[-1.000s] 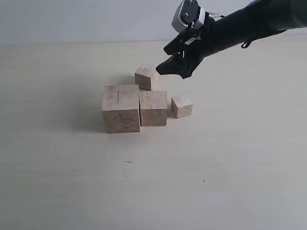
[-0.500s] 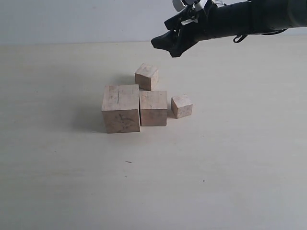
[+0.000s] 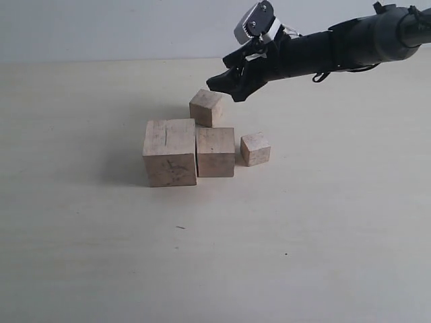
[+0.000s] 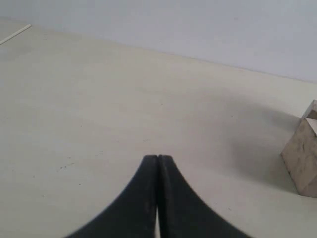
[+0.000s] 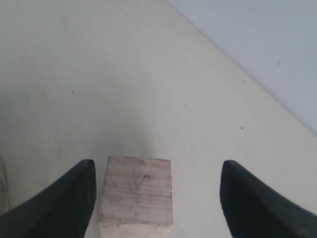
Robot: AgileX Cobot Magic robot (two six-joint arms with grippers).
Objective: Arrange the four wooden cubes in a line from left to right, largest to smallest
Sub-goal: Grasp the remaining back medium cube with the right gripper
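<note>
Four pale wooden cubes stand mid-table. The largest cube, with a dark crack on top and scribbles on its front, touches the second-largest on its right. The smallest cube sits just right of those. A third cube stands behind them, turned at an angle. My right gripper hangs open just above and right of that cube; in the right wrist view the cube lies between the fingers, close to one fingertip. My left gripper is shut and empty; a cube's edge shows beside it.
The cream tabletop spreads bare around the cubes, with a pale wall behind. The right arm reaches in from the upper right, above the table.
The right gripper rose and swung left half a second ago, then came down again; it now hovers closer to the rear cube. The cubes have not moved.
</note>
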